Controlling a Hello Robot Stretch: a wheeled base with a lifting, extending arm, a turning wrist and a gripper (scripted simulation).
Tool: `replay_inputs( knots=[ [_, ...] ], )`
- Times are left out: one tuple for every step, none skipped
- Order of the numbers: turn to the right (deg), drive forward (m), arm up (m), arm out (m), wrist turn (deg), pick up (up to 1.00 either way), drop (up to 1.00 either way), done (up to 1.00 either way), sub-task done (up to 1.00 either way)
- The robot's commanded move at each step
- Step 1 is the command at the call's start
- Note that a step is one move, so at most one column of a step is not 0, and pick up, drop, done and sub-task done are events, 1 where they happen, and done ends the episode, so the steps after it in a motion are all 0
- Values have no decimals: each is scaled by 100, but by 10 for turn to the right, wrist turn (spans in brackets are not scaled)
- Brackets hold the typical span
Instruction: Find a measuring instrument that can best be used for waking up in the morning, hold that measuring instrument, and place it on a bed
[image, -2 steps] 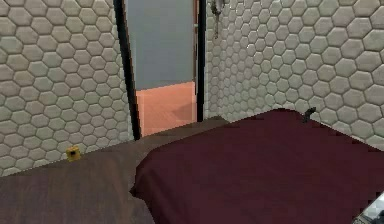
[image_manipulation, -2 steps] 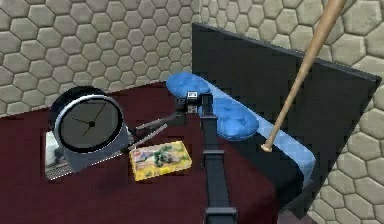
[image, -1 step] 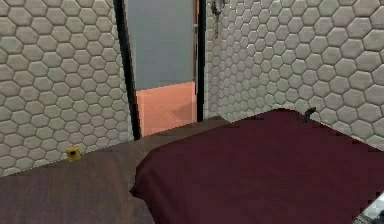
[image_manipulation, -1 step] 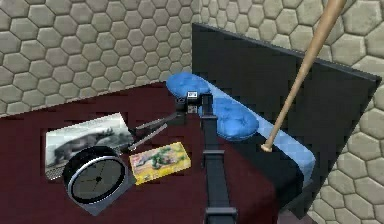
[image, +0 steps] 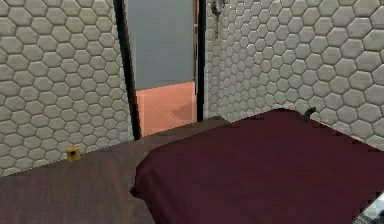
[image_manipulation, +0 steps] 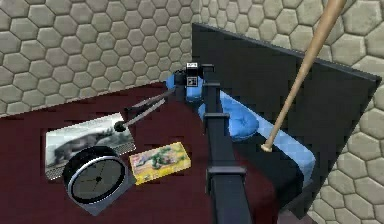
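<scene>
Seemingly most of the job is done. The clock (image_manipulation: 97, 182), a round dark-rimmed thing with a grey face, stands upright on the bed (image_manipulation: 60, 110), on the maroon cover near the arm side view's lower left. It touches the lower edge of a flat box (image_manipulation: 80, 150) with a picture on its lid, and a small yellow-green booklet (image_manipulation: 160, 162) lies just beside it. Finding the clock and bringing it to a bed therefore look finished, judging by where it rests.

The arm (image_manipulation: 222, 160) reaches out across the cover toward the headboard (image_manipulation: 260, 70). The gripper (image_manipulation: 130, 123) points back toward the box, with its thin fingers (image_manipulation: 150, 108) ending at the box's upper corner. Whether those fingers are spread or pressed together cannot be told, and with the box lying right behind their tips I cannot tell whether they hold anything. The clock sits apart from the tips, lower in the picture, so it does not look gripped.

What remains, as I judge it, is only to draw the arm back without dragging the box or nudging the clock. A blue pillow (image_manipulation: 245, 120) lies along the headboard, and a wooden bat (image_manipulation: 300, 75) leans against it, both well clear of the clock. Ahead, the forward view shows the same maroon cover and a doorway (image: 165, 60) in the tiled wall.
</scene>
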Motion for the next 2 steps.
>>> replay_inputs(
  knots=[
    [0, 0, 0, -8, 0, 0, 0, 0, 0],
    [0, 0, 0, 0, 0, 0, 0, 100, 0]
  ],
)
